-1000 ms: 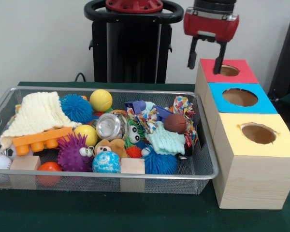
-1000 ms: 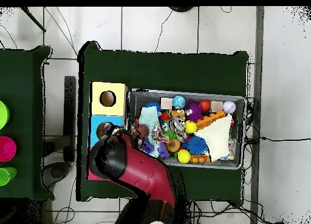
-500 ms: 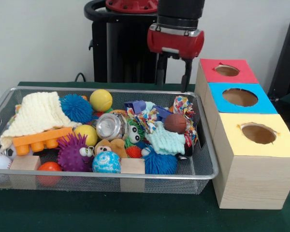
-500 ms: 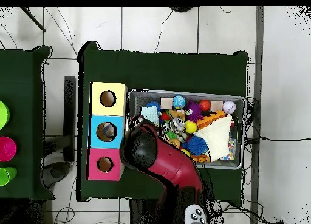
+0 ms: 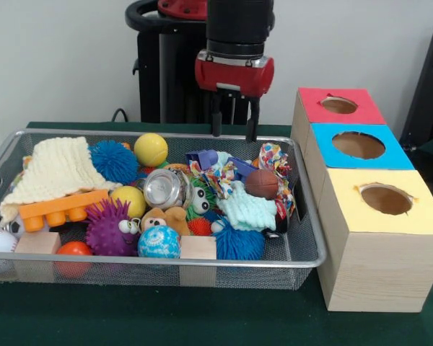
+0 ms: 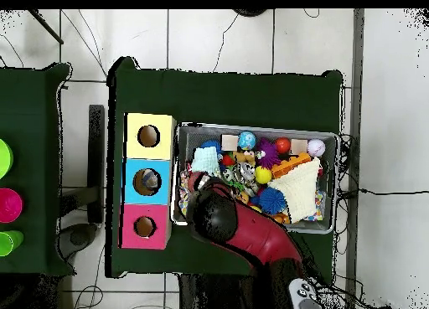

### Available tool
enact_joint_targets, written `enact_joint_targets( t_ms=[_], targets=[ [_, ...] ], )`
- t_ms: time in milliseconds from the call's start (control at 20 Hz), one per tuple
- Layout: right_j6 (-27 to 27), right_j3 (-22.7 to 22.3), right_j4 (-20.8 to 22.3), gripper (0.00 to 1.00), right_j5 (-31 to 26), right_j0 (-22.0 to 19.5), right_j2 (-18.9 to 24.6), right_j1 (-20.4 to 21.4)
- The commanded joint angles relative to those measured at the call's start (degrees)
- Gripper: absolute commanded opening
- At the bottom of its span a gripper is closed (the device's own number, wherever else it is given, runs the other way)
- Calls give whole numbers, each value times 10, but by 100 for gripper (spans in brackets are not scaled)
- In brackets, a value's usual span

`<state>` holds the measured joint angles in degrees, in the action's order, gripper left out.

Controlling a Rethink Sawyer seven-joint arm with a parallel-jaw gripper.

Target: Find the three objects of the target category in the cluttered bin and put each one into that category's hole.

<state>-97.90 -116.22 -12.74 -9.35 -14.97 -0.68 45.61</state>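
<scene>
A wire mesh bin [image 5: 202, 261] holds a jumble of toys: a yellow ball [image 5: 151, 149], a small brown basketball [image 5: 261, 183], a blue patterned ball [image 5: 159, 243], spiky balls in blue [image 5: 114, 160] and purple [image 5: 108, 228], a shiny can [image 5: 164, 189], wooden blocks and knitted cloths. My gripper [image 5: 233, 134] hangs open and empty above the bin's far rim, just over a purple toy [image 5: 206, 158]. In the overhead view only the red arm [image 6: 219, 222] shows over the bin's [image 6: 251, 127] left end, hiding the gripper.
Right of the bin stands a row of wooden boxes, each with a round hole on top: red [image 5: 364, 108], blue [image 5: 397, 155], yellow [image 5: 426, 213]. Overhead they are the yellow [image 6: 134, 126], blue [image 6: 134, 167] and red [image 6: 132, 239] boxes. An orange brick [image 5: 58, 207] lies in the bin.
The gripper has swung from above the red box leftward to over the bin's far side and dropped a little. It stayed open and empty. The toys have not moved.
</scene>
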Motion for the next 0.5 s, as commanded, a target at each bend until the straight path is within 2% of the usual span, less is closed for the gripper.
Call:
enact_joint_targets(
  t_ms=[50, 350, 500],
  targets=[
    [-5, -73, 99, 100, 41, -90, 109, 2],
    [0, -73, 160, 100, 25, -147, 127, 20],
    [5, -64, 179, 100, 8, -172, 138, 15]
  ],
)
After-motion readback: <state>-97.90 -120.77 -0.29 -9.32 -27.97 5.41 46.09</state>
